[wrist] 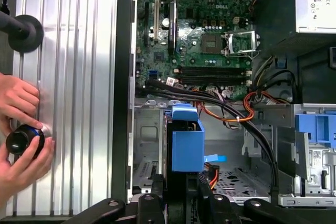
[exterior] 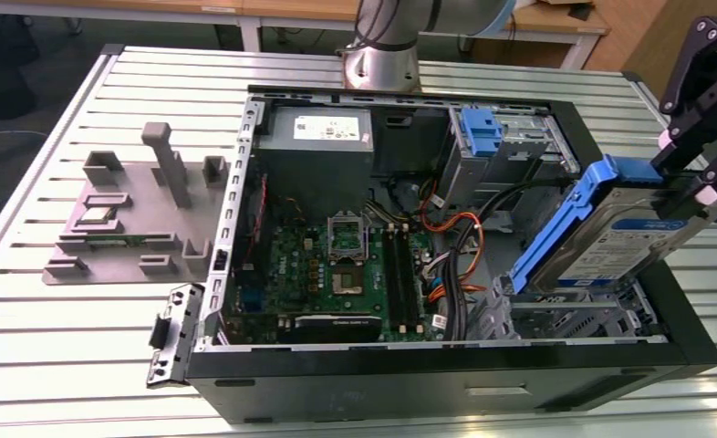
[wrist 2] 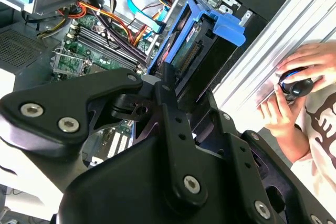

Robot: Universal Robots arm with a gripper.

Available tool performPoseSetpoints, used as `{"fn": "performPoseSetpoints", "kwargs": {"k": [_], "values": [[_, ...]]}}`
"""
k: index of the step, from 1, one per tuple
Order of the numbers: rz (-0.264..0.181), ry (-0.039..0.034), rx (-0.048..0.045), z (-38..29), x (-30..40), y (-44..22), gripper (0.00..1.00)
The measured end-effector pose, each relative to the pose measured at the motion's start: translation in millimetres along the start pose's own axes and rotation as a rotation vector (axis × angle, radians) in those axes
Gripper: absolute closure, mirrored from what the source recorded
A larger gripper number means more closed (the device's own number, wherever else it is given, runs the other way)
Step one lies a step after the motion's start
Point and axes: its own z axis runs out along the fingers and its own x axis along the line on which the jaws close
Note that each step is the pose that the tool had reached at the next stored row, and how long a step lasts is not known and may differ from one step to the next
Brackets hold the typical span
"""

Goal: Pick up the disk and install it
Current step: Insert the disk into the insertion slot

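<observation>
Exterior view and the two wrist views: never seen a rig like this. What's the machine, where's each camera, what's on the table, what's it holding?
The machine is a single robot arm. Its grey base stands at the back of the slatted metal table in the exterior view, which comes from a camera off the arm. The two wrist views come from cameras riding on the arm, looking past its black gripper.

On the table lies an open computer case with its motherboard showing. Beside it, on the exterior view's left, is a grey fixture plate.

The gripper is shut on the disk, a silver drive in a blue frame, held tilted with its lower end in the case.

Both wrist views also show a person's hands around a small black knob on the table.
</observation>
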Motion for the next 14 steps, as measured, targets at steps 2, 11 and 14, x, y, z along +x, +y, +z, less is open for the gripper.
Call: {"fn": "performPoseSetpoints", "kwargs": {"k": [2, 11, 14], "values": [[0.0, 0.0002, 0.0, 0.0, 0.0, 0.0, 0.65], [0.0, 0.0002, 0.0012, 8.6, 0.1, 1.6, 0.65], [0.0, 0.0001, 0.0015, 14.0, 0.2, 1.3, 0.65]]}}
